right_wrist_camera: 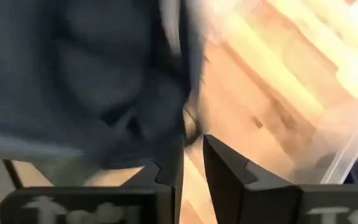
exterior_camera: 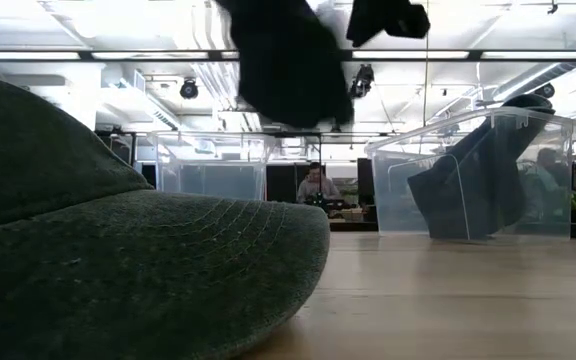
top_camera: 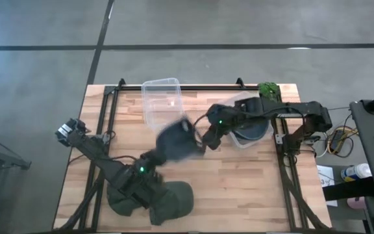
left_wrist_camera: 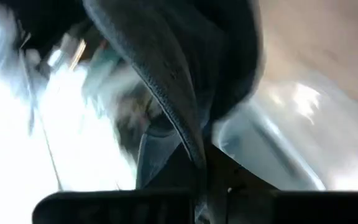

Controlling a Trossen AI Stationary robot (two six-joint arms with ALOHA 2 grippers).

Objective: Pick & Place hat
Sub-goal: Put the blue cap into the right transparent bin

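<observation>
Your left gripper (top_camera: 156, 156) is clenched on the edge of a dark blue cap (top_camera: 177, 142), and your right gripper (top_camera: 206, 141) is slightly open beside the same cap, so the cap hangs from the left claw alone above the wooden table (top_camera: 252, 182). In the low view the blue cap (exterior_camera: 290, 60) shows as a dark shape well clear of the tabletop. The left wrist view looks along the cap's stitched brim (left_wrist_camera: 166, 93), caught between that arm's fingers; the right wrist view shows blue fabric (right_wrist_camera: 86, 87) pressed against one of its fingers (right_wrist_camera: 169, 168). Just beyond the cap, on the far side from your left claw, an empty clear plastic bin (top_camera: 161, 99) lies on the table. Behind your right claw, under that arm, a second clear bin (top_camera: 249, 127) holds another dark cap. Near the base side of your left claw a green cap (top_camera: 167, 200) rests on the table, filling the low view's foreground (exterior_camera: 118, 270).
</observation>
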